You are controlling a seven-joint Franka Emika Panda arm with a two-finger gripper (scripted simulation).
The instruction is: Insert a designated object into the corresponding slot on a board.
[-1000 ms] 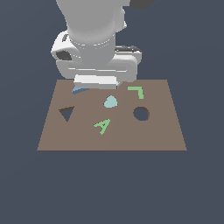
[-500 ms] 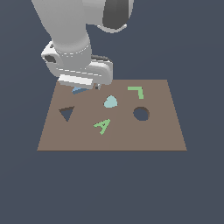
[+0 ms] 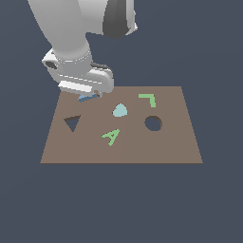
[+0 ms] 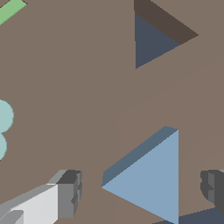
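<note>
The small blue triangular block (image 3: pixel 86 98) lies flat on the brown board (image 3: pixel 166 142) near its far corner on the exterior view's left. My gripper (image 3: pixel 89 96) hangs right over it, open. In the wrist view the block (image 4: pixel 151 179) sits between the two fingertips (image 4: pixel 68 194), with a gap on each side, so nothing is gripped. The slot (image 3: pixel 72 122), a dark triangular hole, is a short way nearer the camera than the block in the exterior view. It also shows in the wrist view as the slot (image 4: pixel 151 41), and there the board (image 4: pixel 65 65) fills the frame.
A pale teal rounded-triangle piece (image 3: pixel 119 111) rests mid-board, its edge also visible as the teal piece (image 4: pixel 3 127). A dark round hole (image 3: pixel 153 123), a green L mark (image 3: pixel 148 99) and a green A mark (image 3: pixel 111 136) are on the board. A green mark (image 4: pixel 11 9) shows in the wrist view.
The arm has swung toward the exterior view's left and slightly down, bringing the hand over the blue block. The block has stayed in place on the board.
</note>
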